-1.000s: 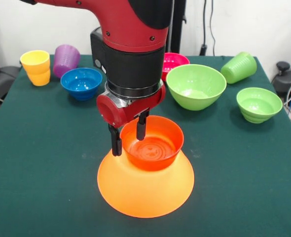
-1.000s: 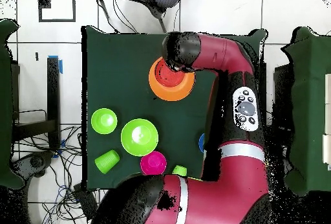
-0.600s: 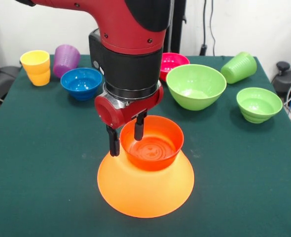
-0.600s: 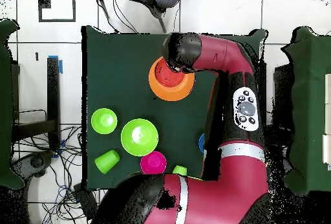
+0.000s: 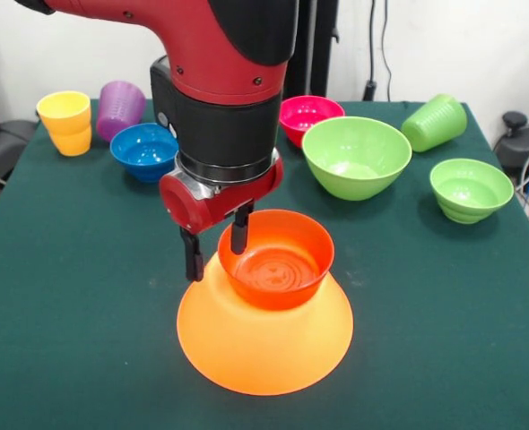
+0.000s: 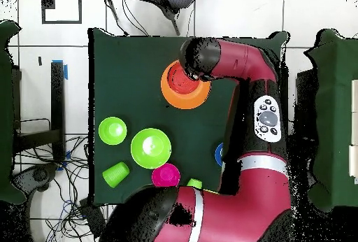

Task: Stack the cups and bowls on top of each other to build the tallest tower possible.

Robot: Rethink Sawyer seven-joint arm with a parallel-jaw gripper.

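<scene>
The huge orange bowl lies upside down near the table's front as the tower's base, with the red-orange bowl upright on top of it. My gripper hangs open at that bowl's left rim. One finger is over the rim and the other is outside it, and neither holds anything. In the overhead view the arm hides the gripper; the orange bowl and the red-orange bowl show beside it.
At the back stand a yellow cup, purple cup, blue bowl, pink bowl and large light green bowl. A light green cup lies on its side. A small green bowl sits right.
My gripper has lowered a little and shifted left in the front view. The red-orange bowl stays put on the orange bowl.
</scene>
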